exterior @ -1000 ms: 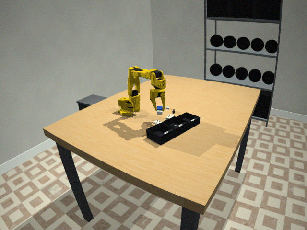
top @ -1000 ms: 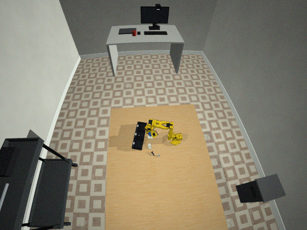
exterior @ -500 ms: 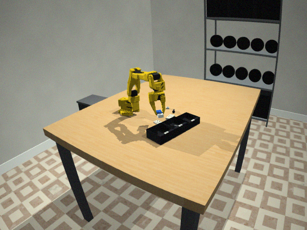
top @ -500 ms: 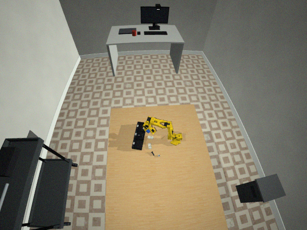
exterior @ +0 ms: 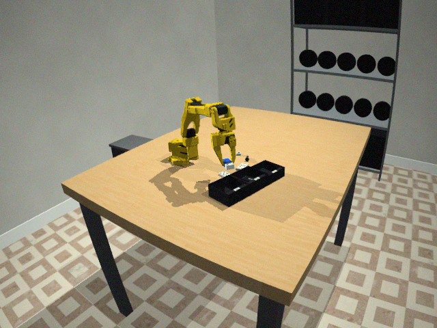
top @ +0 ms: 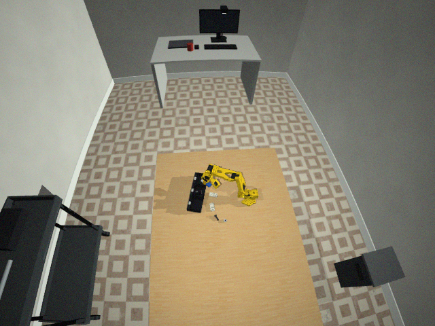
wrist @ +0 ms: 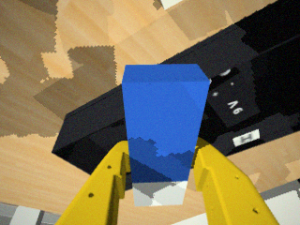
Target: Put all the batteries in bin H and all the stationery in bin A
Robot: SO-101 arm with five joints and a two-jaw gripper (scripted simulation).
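My gripper (wrist: pixel 161 157) is shut on a blue block with a white end, which looks like an eraser (wrist: pixel 164 122). I hold it a little above the table, at the robot-side wall of the black row of bins (exterior: pixel 246 182). The eraser also shows in the exterior view (exterior: pixel 229 163) and the top view (top: pixel 209 183). In the wrist view a white label reading H (wrist: pixel 246 138) sits on one compartment, and a dark thing printed 9V (wrist: pixel 232 109) lies inside it. I cannot see the A label.
Two white dominoes (exterior: pixel 223 173) (exterior: pixel 242 165) lie on the table between the arm's base (exterior: pixel 181 152) and the bins. A small black thing (exterior: pixel 247 158) and a small white thing (exterior: pixel 238 153) lie further along.
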